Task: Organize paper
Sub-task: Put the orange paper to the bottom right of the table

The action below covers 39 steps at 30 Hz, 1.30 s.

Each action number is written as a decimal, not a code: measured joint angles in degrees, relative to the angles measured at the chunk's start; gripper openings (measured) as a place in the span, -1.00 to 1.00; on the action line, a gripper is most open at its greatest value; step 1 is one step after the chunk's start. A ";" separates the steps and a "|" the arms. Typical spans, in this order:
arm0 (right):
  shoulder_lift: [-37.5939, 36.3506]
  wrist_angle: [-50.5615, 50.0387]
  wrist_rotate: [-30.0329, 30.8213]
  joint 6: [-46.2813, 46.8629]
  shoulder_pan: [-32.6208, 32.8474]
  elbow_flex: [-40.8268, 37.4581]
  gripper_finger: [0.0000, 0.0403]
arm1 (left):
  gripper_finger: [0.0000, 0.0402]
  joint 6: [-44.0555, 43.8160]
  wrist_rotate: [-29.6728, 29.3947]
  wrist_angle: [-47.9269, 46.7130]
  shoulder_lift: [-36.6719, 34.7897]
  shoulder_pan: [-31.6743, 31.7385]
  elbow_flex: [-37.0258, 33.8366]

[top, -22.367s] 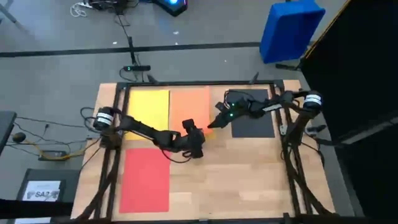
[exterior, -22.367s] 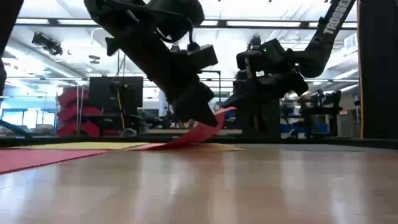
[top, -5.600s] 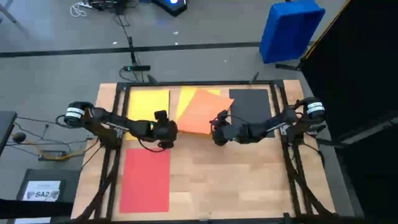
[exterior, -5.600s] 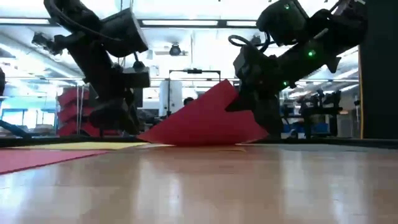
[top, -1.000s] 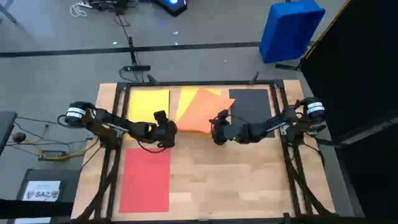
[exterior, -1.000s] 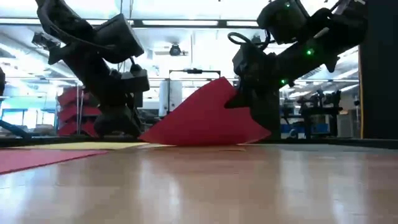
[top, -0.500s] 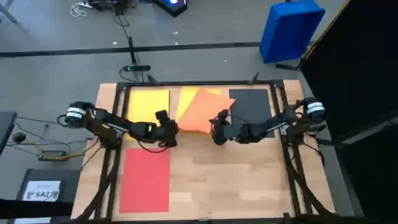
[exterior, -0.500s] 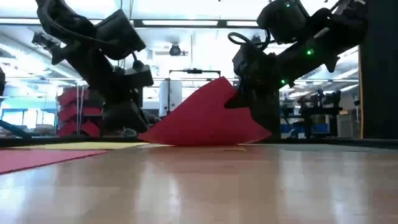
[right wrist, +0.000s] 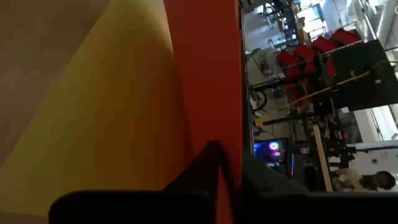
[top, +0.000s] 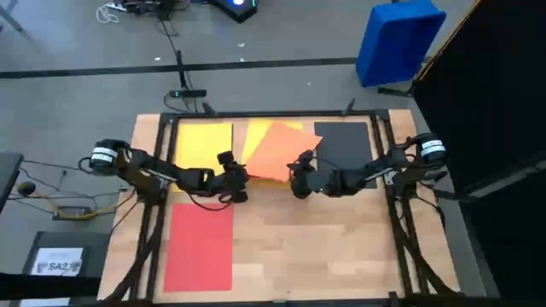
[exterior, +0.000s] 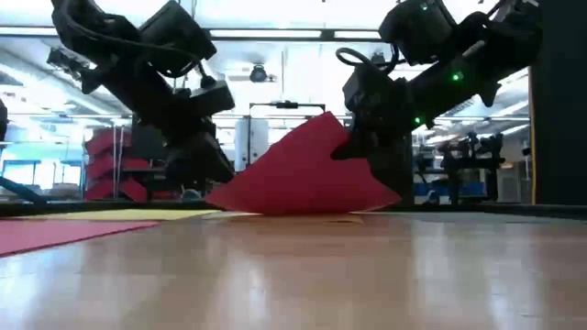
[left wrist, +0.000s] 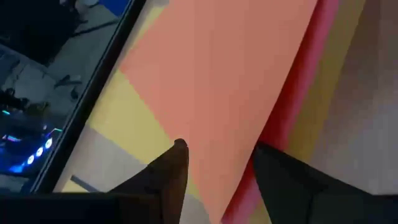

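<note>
- Wooden table (top: 324,247) inside a dark frame; at least five sheets of paper on it.
- Yellow sheet (top: 205,143) lies flat at the far left corner.
- Red sheet (top: 200,247) lies flat on the near left side, well apart from both grippers.
- Black sheet (top: 345,145) lies flat at the far right, partly under the right arm.
- Orange sheet (top: 275,153) sits between yellow and black, turned at an angle. One edge overlaps a strip of yellow paper beneath it.
- From table height the orange sheet (exterior: 298,179) is tilted, its right corner lifted off the surface and its left corner down near the table.
- Right gripper (top: 296,182) is at the sheet's near right corner, fingers clenched on the orange edge; its wrist view shows the edge pinched between the dark fingers (right wrist: 205,165).
- Left gripper (top: 241,179) hangs just beside the sheet's near left corner, tilted toward it.
- Its fingers (left wrist: 171,171) are spread apart, with the orange sheet (left wrist: 230,81) showing in the gap. Whether the tips actually touch the paper is hard to say from here; nothing looks gripped.
- Blue bin (top: 399,41) stands on the floor beyond the table's far right corner.
- Dark box with a white label (top: 58,260) sits on the floor at the near left.
</note>
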 joint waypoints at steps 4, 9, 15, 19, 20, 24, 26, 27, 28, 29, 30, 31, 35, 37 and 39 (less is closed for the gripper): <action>0.00 0.11 0.00 -0.01 0.00 0.00 -1.00 | -0.21 0.07 0.78 2.02 0.00 0.00 0.00; 0.00 0.34 -0.01 0.00 -0.01 0.00 -1.00 | -0.21 0.11 0.81 3.94 0.00 0.01 0.02; 0.00 0.46 -0.04 -0.02 -0.01 0.00 -1.00 | -0.21 2.94 -1.91 3.06 3.99 0.17 2.21; 0.01 0.44 -0.04 0.00 0.01 0.00 -1.00 | -0.21 4.39 -1.40 3.31 7.45 0.22 4.94; 0.00 0.44 -0.04 0.00 -0.01 0.00 -1.00 | -0.21 4.54 -1.33 3.14 8.06 0.20 5.34; -0.01 0.40 -0.04 0.00 -0.01 0.02 -1.00 | -0.21 4.59 -1.16 2.87 8.45 0.22 6.01; 0.00 0.39 -0.04 0.00 0.00 0.02 -1.00 | -0.21 4.59 -1.16 2.86 8.44 0.22 6.01; 0.01 0.39 -0.04 0.00 0.00 0.02 -1.00 | -0.21 4.59 -1.16 2.79 8.44 0.22 6.01; 0.00 0.39 -0.04 -0.02 0.01 0.02 -1.00 | -0.21 4.60 -1.16 2.79 8.44 0.22 6.01; 0.01 0.37 -0.04 -0.02 0.01 0.02 -1.00 | -0.21 4.59 -1.18 2.77 8.44 0.22 6.01; -0.01 0.35 -0.04 -0.02 -0.01 0.02 -1.00 | -0.21 4.59 -1.22 2.79 8.44 0.22 6.01; -0.01 0.35 -0.04 0.00 0.01 0.02 -1.00 | -0.22 4.54 -1.28 2.79 8.44 0.22 6.03; -0.01 0.35 -0.04 -0.02 0.00 0.02 -1.00 | -0.31 4.48 -2.45 2.76 8.44 0.22 6.03; 0.01 0.33 -0.04 -0.02 0.01 0.02 -1.00 | -0.42 4.46 -2.45 2.73 8.44 0.22 6.03; 0.01 0.35 -0.04 -0.02 0.01 0.02 -1.00 | -0.53 4.46 -2.45 2.75 8.44 0.21 6.03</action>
